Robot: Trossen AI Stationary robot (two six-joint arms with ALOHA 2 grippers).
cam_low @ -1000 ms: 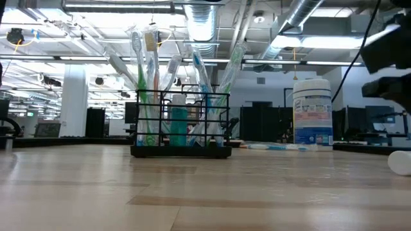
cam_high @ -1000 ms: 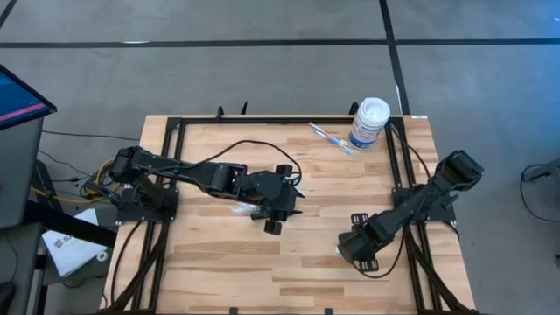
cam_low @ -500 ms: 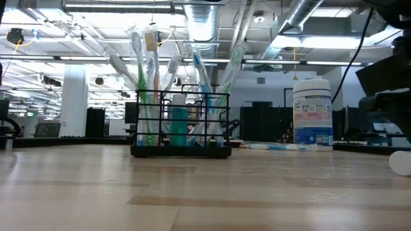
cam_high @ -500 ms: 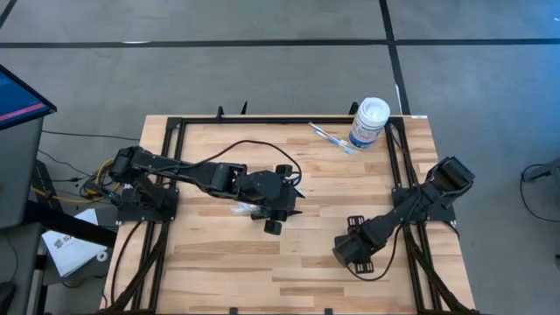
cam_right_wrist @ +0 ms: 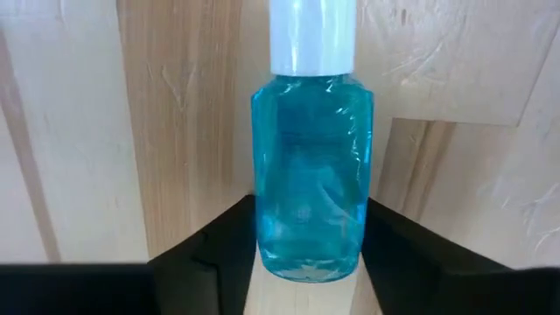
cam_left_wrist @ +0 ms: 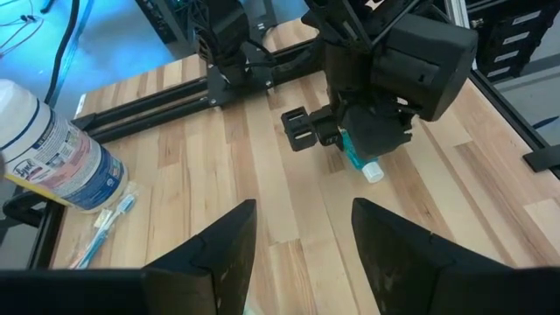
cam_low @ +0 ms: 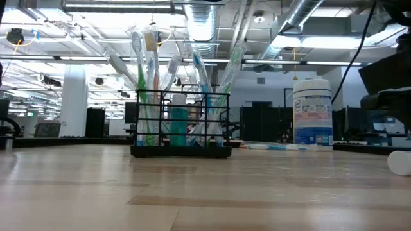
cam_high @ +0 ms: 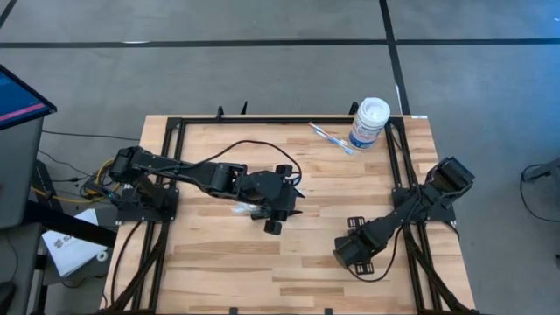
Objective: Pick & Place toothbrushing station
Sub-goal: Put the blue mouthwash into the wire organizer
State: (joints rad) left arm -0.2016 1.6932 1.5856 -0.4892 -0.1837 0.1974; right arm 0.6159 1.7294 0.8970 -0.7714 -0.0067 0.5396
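A: We are starting on the left: our left gripper is hovering mid-counter over the toothbrushing station, which is standing upright there, filled with toothbrushes. Its 2 fingers are spread apart, pinching nothing.

B: Moving right, we are seeing a white canister at the far edge with a loose toothbrush beside it. Our right gripper is lying low near the right rail, its 2 fingers pinching a blue bottle with a white cap.

A: So we are judging the bottle grasped but not yet carried over, and the placing is remaining.
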